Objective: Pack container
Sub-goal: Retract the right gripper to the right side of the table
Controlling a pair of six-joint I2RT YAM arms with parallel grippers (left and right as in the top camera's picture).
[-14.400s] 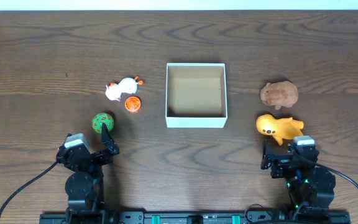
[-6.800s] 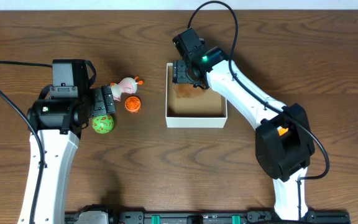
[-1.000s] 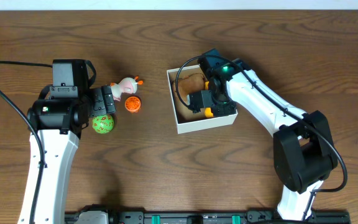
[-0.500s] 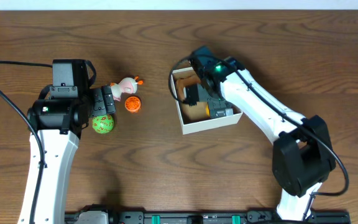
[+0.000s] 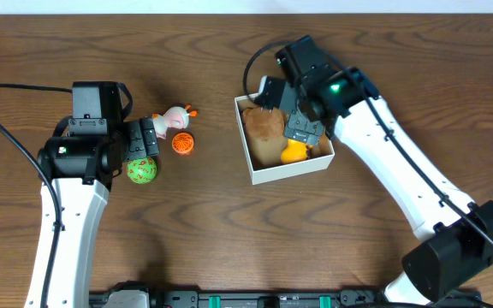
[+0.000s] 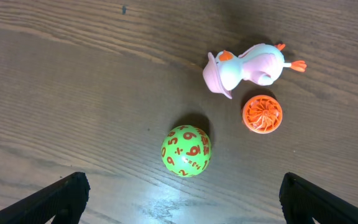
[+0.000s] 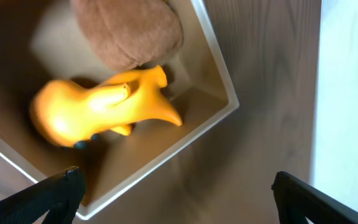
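Observation:
The container (image 5: 294, 171) is a shallow white box with a brown inside, turned askew at the table's middle. A brown plush toy (image 5: 262, 126) and a yellow toy (image 5: 293, 154) lie in it. My right gripper (image 5: 294, 115) hovers above the box, open and empty. In the right wrist view (image 7: 179, 199) the yellow toy (image 7: 98, 106), the brown toy (image 7: 129, 31) and the box's corner (image 7: 234, 102) show below it. My left gripper (image 5: 141, 141) is open above a green numbered ball (image 5: 142, 171). The ball (image 6: 186, 151) sits ahead of the jaws (image 6: 182, 202) in the left wrist view.
A white and pink duck toy (image 5: 173, 119) and an orange ridged disc (image 5: 182, 144) lie on the wooden table left of the box. Both show in the left wrist view, the duck (image 6: 247, 70) and the disc (image 6: 262, 114). The table's far edge runs behind the right arm.
My right gripper has let go of the yellow toy inside the box and risen toward the far side. The box turned and shifted slightly. The left arm has risen and shifted a little.

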